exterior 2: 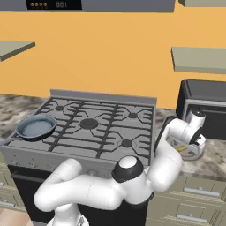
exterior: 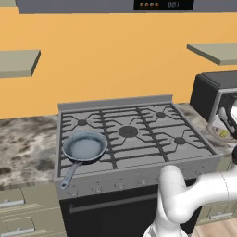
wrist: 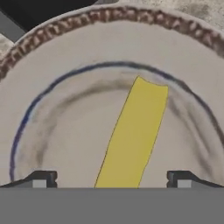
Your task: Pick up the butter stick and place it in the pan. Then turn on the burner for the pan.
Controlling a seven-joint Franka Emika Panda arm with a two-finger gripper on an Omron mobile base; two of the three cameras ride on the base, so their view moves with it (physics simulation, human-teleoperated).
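Yellow butter stick (wrist: 133, 135) lies on the plate (wrist: 65, 52) between the wide-open, empty gripper (wrist: 111, 178) tips, lined up so they can pinch it.

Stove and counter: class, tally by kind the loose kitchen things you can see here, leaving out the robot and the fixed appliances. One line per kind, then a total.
Butter stick: 1
Pan: 1
Plate: 1
Total: 3
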